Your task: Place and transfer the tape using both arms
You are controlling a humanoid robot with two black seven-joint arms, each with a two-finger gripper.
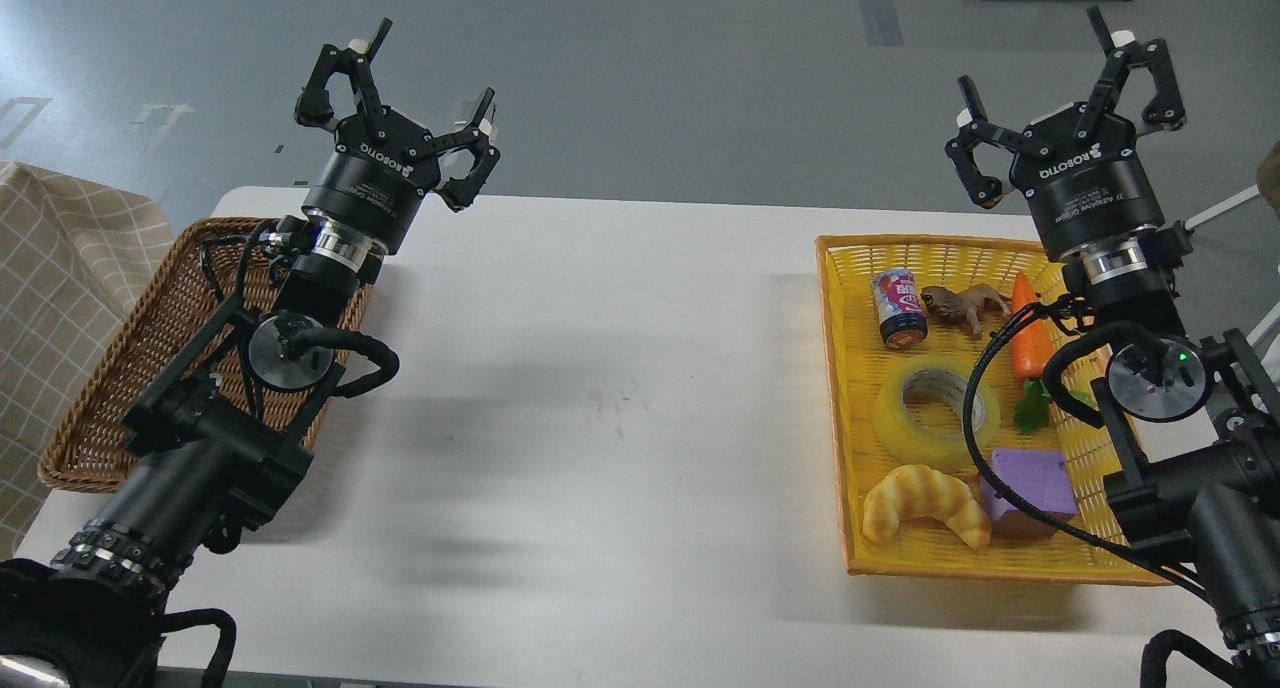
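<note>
The tape (pixel 935 411), a wide yellowish translucent roll with a pale core, lies flat in the middle of the yellow basket (pixel 838 388) at the right. A black cable of my right arm crosses its right side. My right gripper (pixel 1035 65) is open and empty, raised above the basket's far right corner, well beyond the tape. My left gripper (pixel 432 66) is open and empty, raised above the far end of the brown wicker basket (pixel 110 398) at the left.
The yellow basket also holds a small can (pixel 899 308), a brown animal toy (pixel 962 306), a toy carrot (pixel 1030 338), a croissant toy (pixel 925 502) and a purple block (pixel 1030 483). White table (pixel 600 398) lies between the baskets. Checked cloth (pixel 60 268) hangs at far left.
</note>
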